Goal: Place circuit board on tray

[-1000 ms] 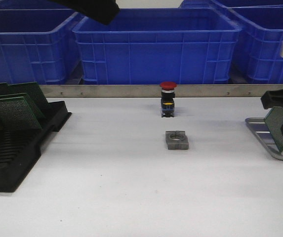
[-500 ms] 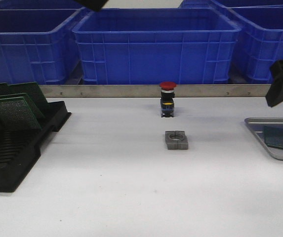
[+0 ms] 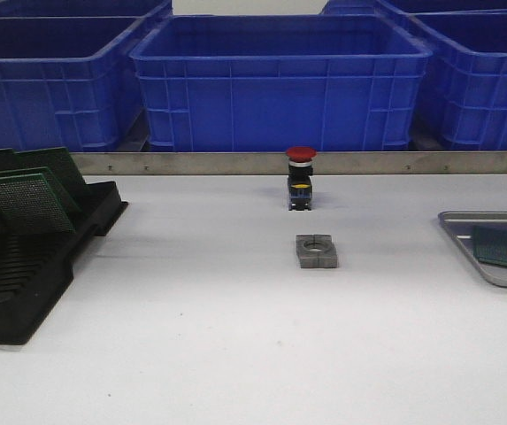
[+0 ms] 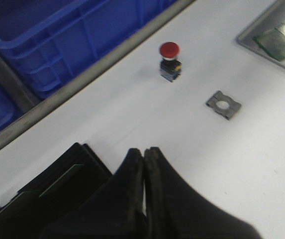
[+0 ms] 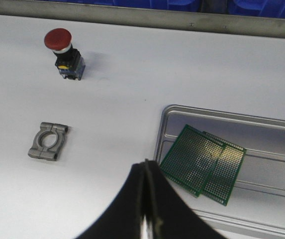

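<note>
**Boards on tray, both grippers closed and empty**

I see my right gripper (image 5: 144, 199) with fingers pressed together, no gap to speak of, nothing between them, hanging above the white table (image 3: 235, 336) just beside the tray (image 5: 281, 127). It touches nothing. My left gripper (image 4: 144, 184) is the same: fingers (image 4: 127, 189) closed tip to tip, empty, above the black slotted rack (image 3: 23, 274) on the table's left side. The circuit board (image 5: 194, 157) lies flat in the tray, overlapping a second green board (image 5: 227, 174) under its far edge. In the front view the tray (image 3: 457, 232) sits at the table's right edge. More green boards (image 3: 27, 199) stand in the rack. A red push button (image 3: 301, 177) and a grey metal clamp (image 3: 316, 251) sit mid-table, apart from each other. Blue bins (image 3: 280, 80) line the back
</note>
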Controlling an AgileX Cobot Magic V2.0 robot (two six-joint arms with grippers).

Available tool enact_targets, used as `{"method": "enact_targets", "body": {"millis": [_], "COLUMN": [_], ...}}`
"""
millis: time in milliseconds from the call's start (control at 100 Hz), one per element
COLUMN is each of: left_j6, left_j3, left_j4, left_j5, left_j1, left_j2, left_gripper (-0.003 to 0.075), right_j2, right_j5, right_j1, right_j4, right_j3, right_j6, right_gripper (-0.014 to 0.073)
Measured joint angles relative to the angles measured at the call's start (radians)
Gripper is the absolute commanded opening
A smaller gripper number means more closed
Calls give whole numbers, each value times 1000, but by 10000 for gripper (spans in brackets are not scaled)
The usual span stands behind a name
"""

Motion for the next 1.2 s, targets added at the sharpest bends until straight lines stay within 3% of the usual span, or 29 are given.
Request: {"method": "enact_targets", "body": {"millis": [230, 440, 700, 900, 1200], "left_j6": [-108, -124, -124, -126, -128], "left_j3": [203, 411, 649, 794, 903], "left_j4": [-4, -15, -44, -93, -117], "left_j5": [-276, -428, -452, -453, -455], "left_j1": [32, 32, 32, 32, 32], "left_j2": [-244, -497, -804, -1032, -1206], "left_gripper": [-20, -20, -20, -20, -20], "right_j2": [-224, -477, -830, -1059, -1086], "right_j5": [-19, -41, -29, 130, 189], "right_j1": [0, 0, 0, 0, 0], "right_j4": [-3, -4, -4, -5, -8], "right_j3": [120, 252, 384, 418, 418], "right_j6": [0, -12, -36, -38, -38], "right_gripper": [-60, -60, -60, -60, -60]}}
